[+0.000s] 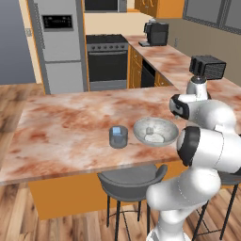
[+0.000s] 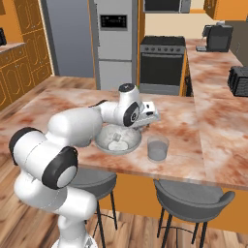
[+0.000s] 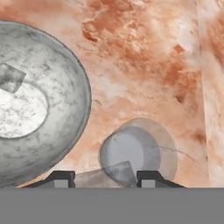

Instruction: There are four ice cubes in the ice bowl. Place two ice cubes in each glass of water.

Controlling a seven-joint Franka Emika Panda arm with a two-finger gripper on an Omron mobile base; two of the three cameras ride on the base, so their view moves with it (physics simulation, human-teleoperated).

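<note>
Pale and translucent, an ice cube [image 3: 119, 173] sits between the two dark tips of the gripper [image 3: 105, 179], which appears closed on it and hangs off to the bowl side of the right-hand glass of water [image 3: 131, 153], so I judge this to be the approach to that tumbler. In the hand view another ice cube [image 3: 10, 78] lies on the inner slope of the ice bowl [image 3: 65, 131], just beside the glass on the marbled bench [image 3: 144, 65]. From the left base view the other glass of water [image 1: 118, 136] stands close to the bowl's left side with something bluish at its mouth, likely ice already delivered, though how many cubes I cannot tell. That same view shows a small pale lump inside the bowl, too blurred to count. From the right base view the tumbler near the hand is plain, and its contents cannot be made out; the arm hides the left glass there. My estimate is that the task is partly done, with this glass yet to be filled.
</note>
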